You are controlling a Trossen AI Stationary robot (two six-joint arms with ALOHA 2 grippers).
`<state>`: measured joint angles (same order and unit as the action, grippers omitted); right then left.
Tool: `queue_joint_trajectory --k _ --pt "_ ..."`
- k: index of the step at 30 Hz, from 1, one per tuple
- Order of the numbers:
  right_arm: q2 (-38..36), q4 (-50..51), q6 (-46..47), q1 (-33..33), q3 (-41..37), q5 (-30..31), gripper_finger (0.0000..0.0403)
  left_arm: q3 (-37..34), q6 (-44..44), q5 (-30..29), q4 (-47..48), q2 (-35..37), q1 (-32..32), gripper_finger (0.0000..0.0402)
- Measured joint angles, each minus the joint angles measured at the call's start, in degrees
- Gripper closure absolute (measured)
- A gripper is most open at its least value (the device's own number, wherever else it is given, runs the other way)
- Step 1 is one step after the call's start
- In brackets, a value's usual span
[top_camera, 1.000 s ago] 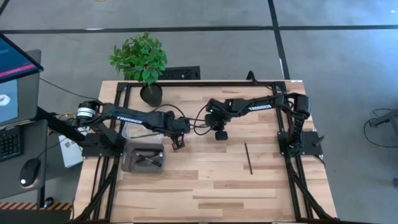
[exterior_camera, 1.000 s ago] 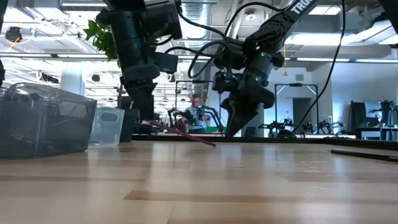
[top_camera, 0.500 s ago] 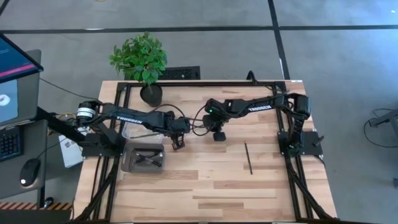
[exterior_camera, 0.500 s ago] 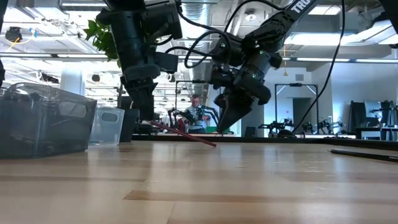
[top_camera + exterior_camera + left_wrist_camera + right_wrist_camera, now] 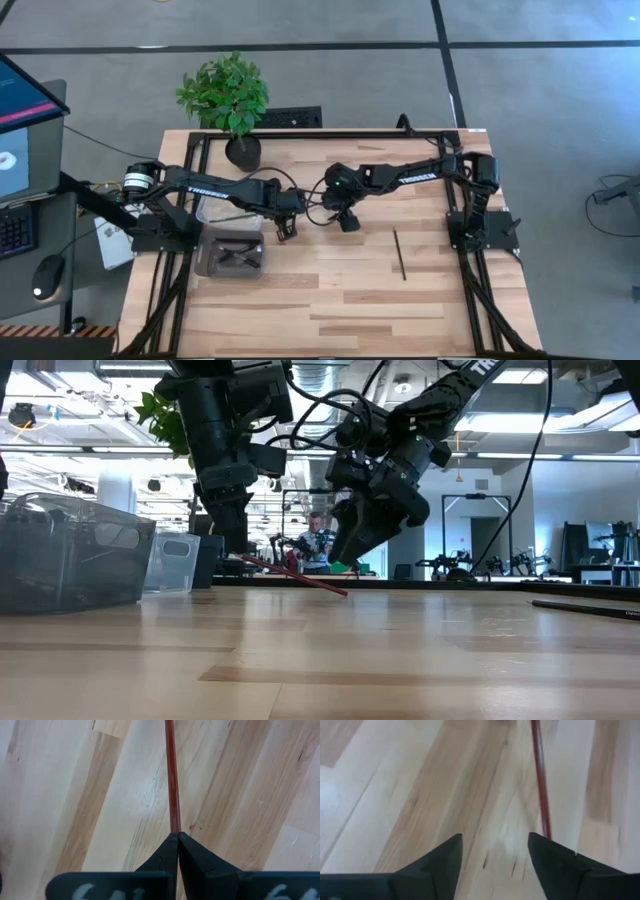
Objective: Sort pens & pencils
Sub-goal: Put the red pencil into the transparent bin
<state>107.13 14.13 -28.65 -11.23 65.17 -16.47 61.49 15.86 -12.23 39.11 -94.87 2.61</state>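
Overhead, the left gripper (image 5: 284,229) sits near the table's middle beside a grey bin (image 5: 231,252) that already holds dark pens, while the right gripper (image 5: 346,220) hovers just beside it; one dark pencil (image 5: 399,254) lies well apart on the bare wood toward the right arm's base. From table height, the left gripper holds one end of a red pencil (image 5: 295,575), its other end sloping down to the wood, with the right gripper poised above it. Through the left wrist, the fingers are pressed together on the pencil's end. Through the right wrist, the fingers (image 5: 440,860) are spread apart, the pencil showing just beyond one of them. A clean handover likely needs the right gripper centred over the shaft before closing.
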Motion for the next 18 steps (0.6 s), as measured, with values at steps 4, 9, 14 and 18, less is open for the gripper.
queue_joint_trajectory --k 4,9,14,18 --pt "0.00 -5.96 -0.86 1.24 0.00 2.13 0.0136 0.00 -0.20 0.00 -0.06 0.04 0.00 0.0401" --pt "0.00 -10.96 -1.87 2.19 0.00 7.59 0.0137 0.00 -0.35 0.00 -0.06 0.07 -0.02 0.0401" --pt "0.02 -11.17 -1.85 2.08 0.00 7.70 0.0138 0.00 -0.33 0.00 -0.06 0.07 -0.04 0.0401" --pt "2.77 -12.41 -1.77 2.16 -0.20 7.67 0.0138 -0.02 -0.33 0.00 -0.02 0.07 -0.02 0.0401"
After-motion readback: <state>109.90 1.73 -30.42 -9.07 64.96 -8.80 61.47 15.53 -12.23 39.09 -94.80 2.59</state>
